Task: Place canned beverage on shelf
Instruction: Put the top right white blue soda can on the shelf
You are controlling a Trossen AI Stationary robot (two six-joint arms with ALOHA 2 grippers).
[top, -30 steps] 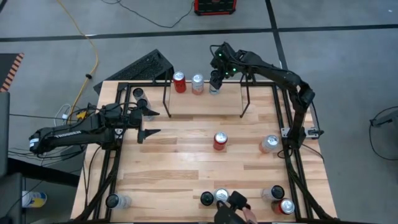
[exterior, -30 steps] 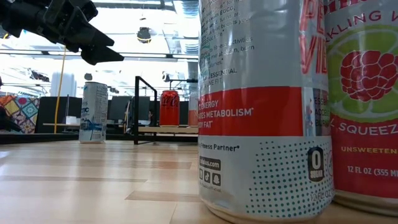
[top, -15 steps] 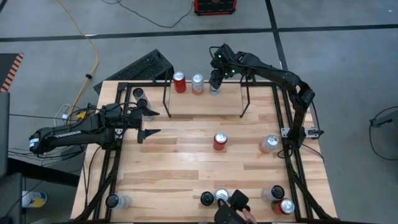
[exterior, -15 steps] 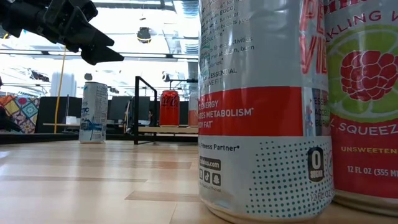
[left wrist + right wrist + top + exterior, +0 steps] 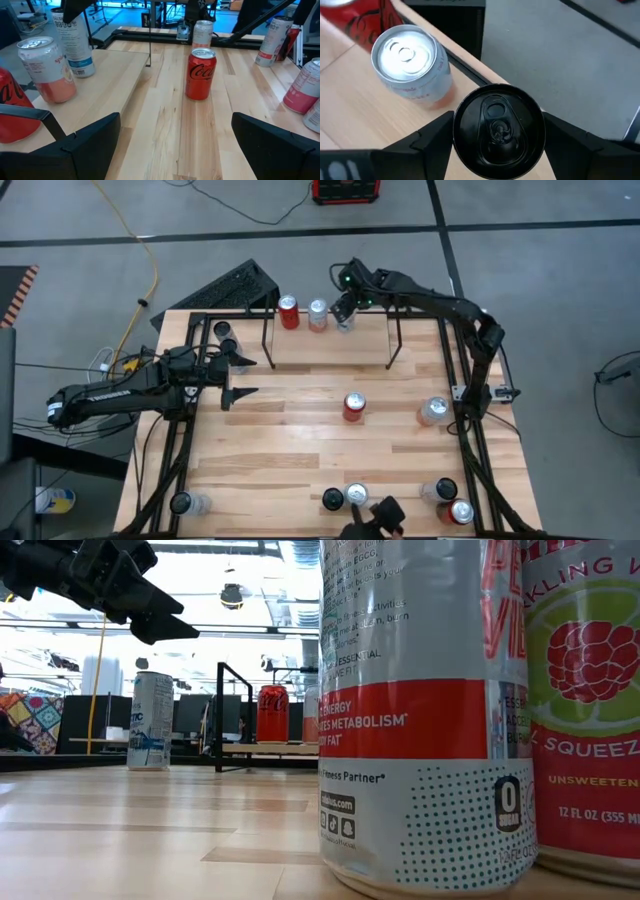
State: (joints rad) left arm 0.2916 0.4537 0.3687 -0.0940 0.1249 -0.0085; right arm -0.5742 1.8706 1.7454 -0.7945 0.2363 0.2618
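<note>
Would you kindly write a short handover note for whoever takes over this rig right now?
Right gripper: at the shelf, fingers around a black-topped can; whether it grips is unclear.
Left gripper: open, empty, waiting at the table's left side.
Done: a red can and a silver can stand at the shelf.
Left: finish with the black-topped can, then the Coca-Cola can mid-table and the cans along the near and right edges.

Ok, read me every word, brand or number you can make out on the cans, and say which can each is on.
"ENERGY", "METABOLISM", "Fitness Partner": nearest silver-and-red can, low view.
"SQUEEZ", "UNSWEETEN", "12 FL OZ (355 M": raspberry can beside it.
"Coca-Cola" script: red can mid-table, left wrist view.
Tall white can, pink can: print too blurred to read.
Black-topped can between the right gripper's fingers: no text visible.
</note>
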